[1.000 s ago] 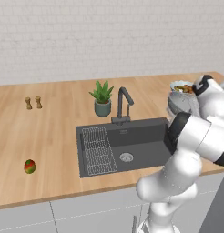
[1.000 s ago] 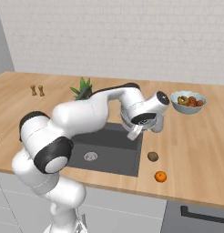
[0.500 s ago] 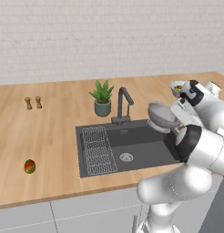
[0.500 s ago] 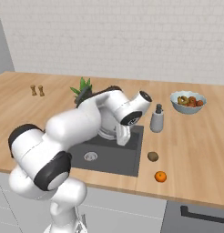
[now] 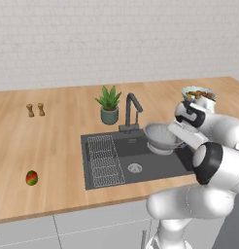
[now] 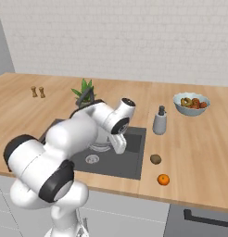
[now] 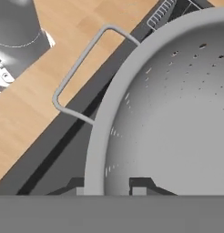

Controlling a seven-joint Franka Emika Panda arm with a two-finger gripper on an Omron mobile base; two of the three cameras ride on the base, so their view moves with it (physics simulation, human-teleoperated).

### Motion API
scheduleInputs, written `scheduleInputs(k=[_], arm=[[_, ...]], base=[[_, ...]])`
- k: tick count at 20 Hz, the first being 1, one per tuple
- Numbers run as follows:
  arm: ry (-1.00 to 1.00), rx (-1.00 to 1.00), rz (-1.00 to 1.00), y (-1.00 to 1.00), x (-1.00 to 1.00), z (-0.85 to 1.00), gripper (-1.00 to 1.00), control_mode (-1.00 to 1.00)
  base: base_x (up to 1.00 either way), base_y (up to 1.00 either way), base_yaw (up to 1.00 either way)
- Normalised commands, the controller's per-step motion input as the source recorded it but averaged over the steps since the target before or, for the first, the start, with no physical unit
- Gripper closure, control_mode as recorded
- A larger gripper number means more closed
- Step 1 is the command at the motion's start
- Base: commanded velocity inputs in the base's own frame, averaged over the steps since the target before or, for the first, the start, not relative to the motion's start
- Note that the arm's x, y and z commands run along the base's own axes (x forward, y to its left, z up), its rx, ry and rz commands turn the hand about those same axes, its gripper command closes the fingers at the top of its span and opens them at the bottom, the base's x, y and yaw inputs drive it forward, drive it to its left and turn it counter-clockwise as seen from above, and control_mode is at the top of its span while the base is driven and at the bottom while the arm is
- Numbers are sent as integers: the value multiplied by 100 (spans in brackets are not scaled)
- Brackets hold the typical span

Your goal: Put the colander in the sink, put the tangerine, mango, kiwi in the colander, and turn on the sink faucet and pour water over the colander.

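Observation:
My gripper [image 7: 108, 185] is shut on the rim of the silvery perforated colander [image 7: 177, 113], one dark tip on each side of the wall. In the left base view the colander [image 5: 159, 137] hangs tilted over the right half of the dark sink [image 5: 155, 168], just right of the faucet [image 5: 131, 113], with my gripper [image 5: 176, 140] at its right edge. My arm hides most of the colander [image 6: 98, 143] from the right. The kiwi [image 6: 155, 159] and tangerine [image 6: 163, 179] lie on the counter right of the sink [image 6: 132, 157]. The mango [image 5: 31, 177] lies far left.
A wire rack [image 5: 105, 160] fills the sink's left part. A potted plant [image 5: 110, 105] stands behind the faucet. The soap bottle [image 6: 159, 120] and the pale fruit bowl [image 6: 192, 104] are on the right counter. Two small shakers [image 5: 35, 110] stand at the back left.
My arm has swung left from beside the fruit bowl, carrying the colander over the counter edge and down over the sink basin.

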Motion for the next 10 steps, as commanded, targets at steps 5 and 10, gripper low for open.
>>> scheduleInputs(k=[5, 10], arm=[[-1, -4, 22, 4, 20, -42, 100, -100], [-1, 0, 27, 12, 37, -36, 100, -100]], base=[[0, 0, 0], [0, 0, 0]])
